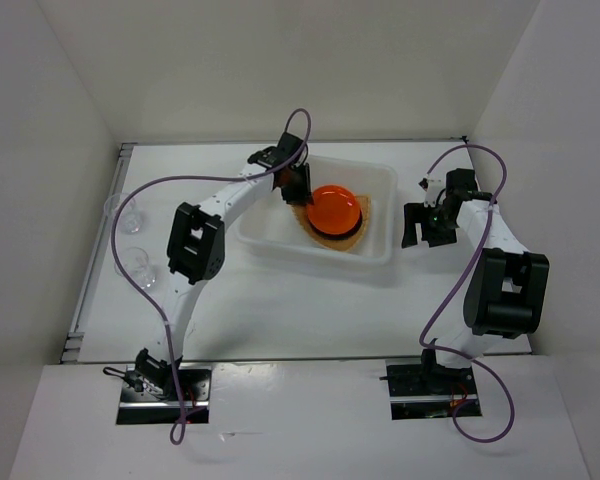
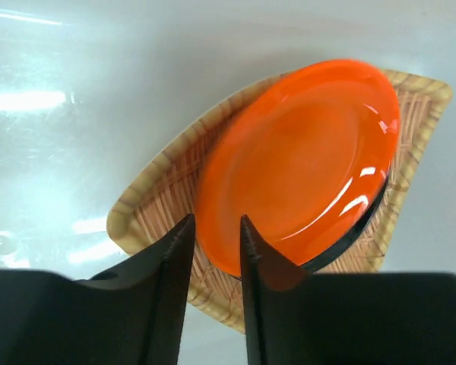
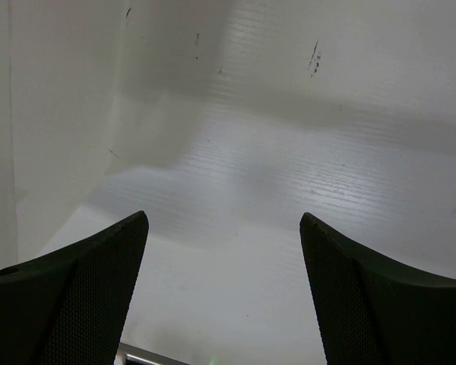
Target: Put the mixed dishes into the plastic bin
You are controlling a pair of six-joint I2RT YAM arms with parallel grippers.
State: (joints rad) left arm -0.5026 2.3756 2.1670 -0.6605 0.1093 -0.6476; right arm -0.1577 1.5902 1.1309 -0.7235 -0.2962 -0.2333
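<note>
The white plastic bin stands mid-table. In it the orange plate lies tilted on the black plate, on top of the tan woven plate. In the left wrist view the orange plate covers the black plate, of which only a rim edge shows, on the woven plate. My left gripper is inside the bin at the orange plate's left edge, its jaws a narrow gap apart and holding nothing. My right gripper is wide open and empty, right of the bin. Two clear cups stand at the far left.
White walls enclose the table on the left, back and right. The left arm's elbow hangs between the cups and the bin. The right wrist view shows only bare white table and wall.
</note>
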